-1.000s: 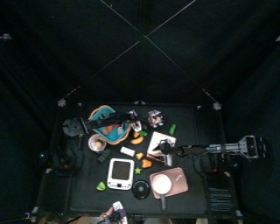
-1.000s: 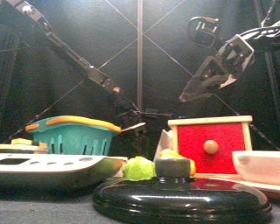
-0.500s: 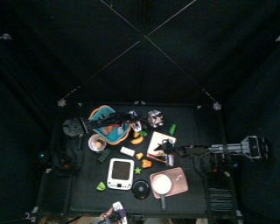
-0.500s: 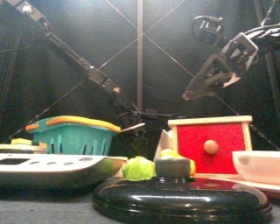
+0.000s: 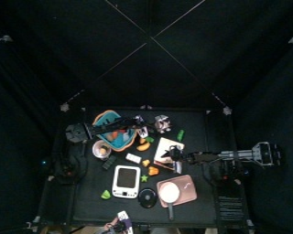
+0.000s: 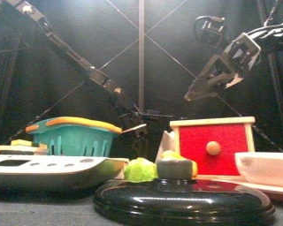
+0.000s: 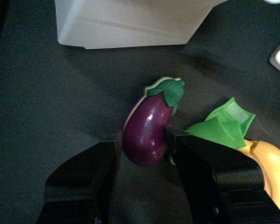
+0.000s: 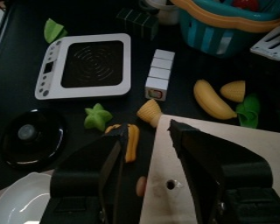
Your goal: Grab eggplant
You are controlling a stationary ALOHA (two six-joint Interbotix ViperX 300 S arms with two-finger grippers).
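Observation:
The eggplant (image 7: 149,122), purple with a green cap, lies on the black table. In the left wrist view my left gripper (image 7: 146,150) is down over it, one jaw on each side of its body, closed on its skin, gripping it. In the front view this gripper shows just right of the teal basket. My right gripper (image 6: 204,86) hangs high above the red box (image 6: 212,146). It is open and holds nothing, as the right wrist view (image 8: 149,136) also shows.
Beside the eggplant lie a green-leafed yellow vegetable (image 7: 238,133) and a white container (image 7: 130,22). A teal basket (image 6: 71,137), white scale (image 8: 84,63), black lid (image 6: 186,199), white bowl (image 6: 264,168), wooden board (image 8: 230,166) and small toy foods crowd the table.
In the front view my right gripper has risen a little and shifted right. The table's objects have not moved.

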